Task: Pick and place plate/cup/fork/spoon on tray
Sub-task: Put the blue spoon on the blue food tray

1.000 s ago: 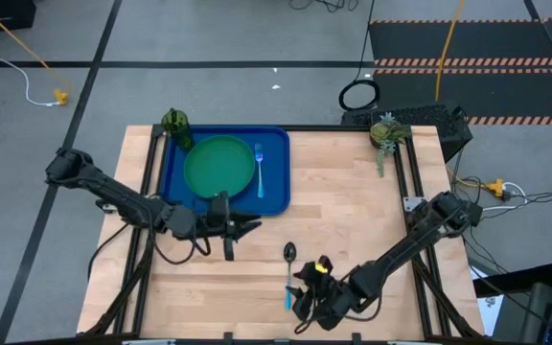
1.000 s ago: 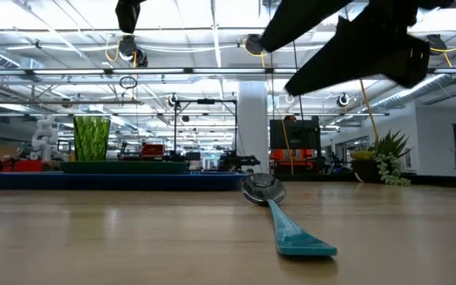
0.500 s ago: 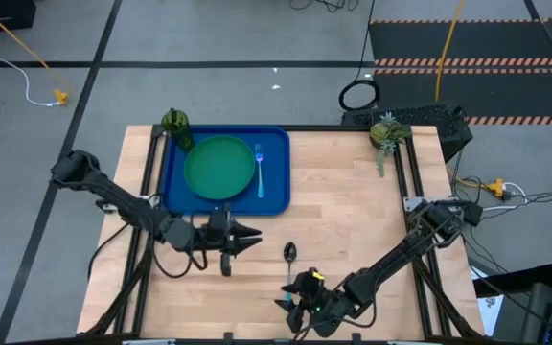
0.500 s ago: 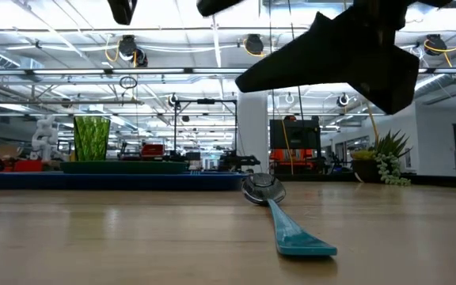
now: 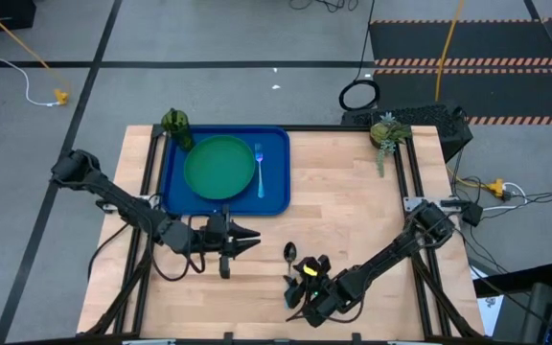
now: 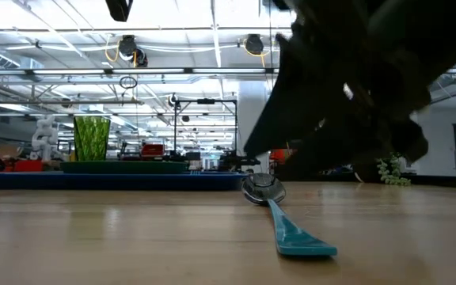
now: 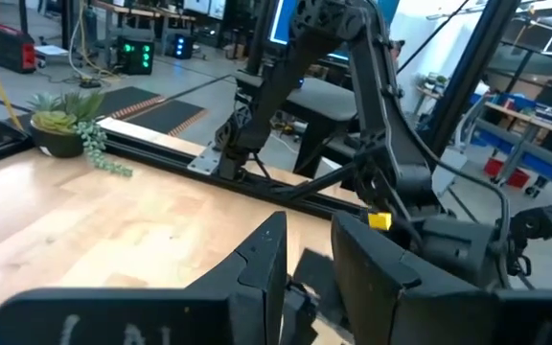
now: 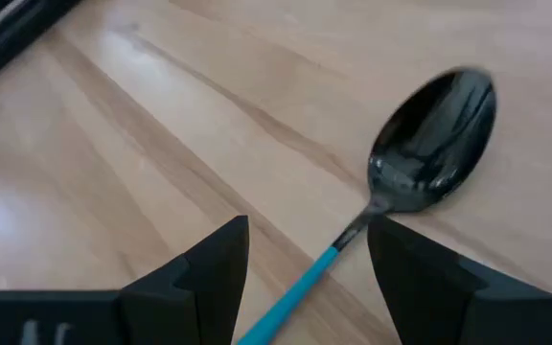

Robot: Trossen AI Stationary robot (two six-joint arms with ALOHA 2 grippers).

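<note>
Far left on the counter (image 5: 353, 220): cup (image 5: 174, 122) upright, right at the tray's back-left corner; can't tell whether it sits inside the rim. Tray (image 5: 278, 196) holds the plate (image 5: 218, 167), and the fork (image 5: 260, 171) lies just beside the plate, inside the tray.

Left tool (image 5: 249, 237) hovers in front of the tray's near edge, jaws partly parted, holding nothing.

Spoon (image 5: 290, 261) lies flat on bare counter right of that, bowl toward the tray, blue handle toward the front edge.

Right tool (image 5: 297, 287) sits low over the handle, jaws wide; wrist view shows the fingers (image 8: 209, 268) straddling the handle just behind the bowl, not closed.

My read on handling: spoon is light, stiff, thin and lies flush, so likely to skid or pivot. Grip the handle mid-length across its width; skip the shiny bowl, looks slippery.

Potted plant (image 5: 385, 132) at back right, clear of the work.
</note>
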